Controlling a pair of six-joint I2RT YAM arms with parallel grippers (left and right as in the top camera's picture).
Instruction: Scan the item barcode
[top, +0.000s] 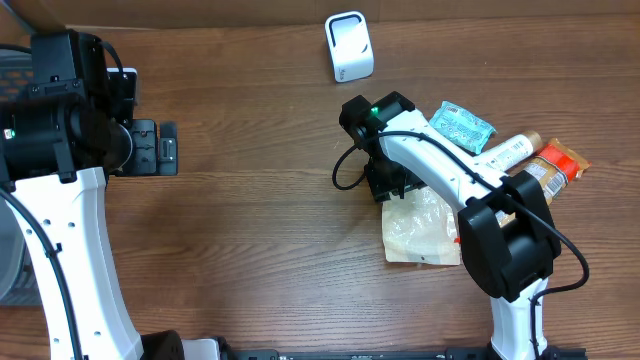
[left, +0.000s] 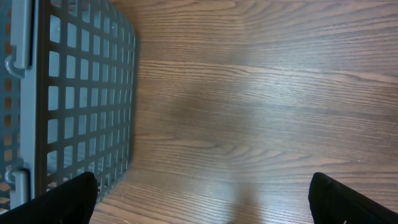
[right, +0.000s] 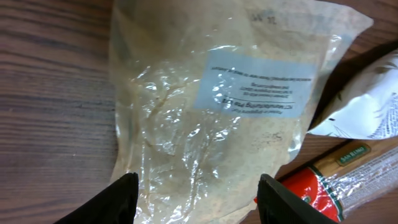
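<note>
The right gripper (right: 198, 190) is parted over the clear bag (right: 186, 112), perhaps touching it; at the table's nine o'clock the left gripper (left: 202, 196) is spread wide.

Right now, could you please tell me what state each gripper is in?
Left gripper: open, holding nothing.
Right gripper: open over the clear bag, not gripping it.

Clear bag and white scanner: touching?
Apart. Overhead shows bare table between the clear bag and the white scanner.
</note>
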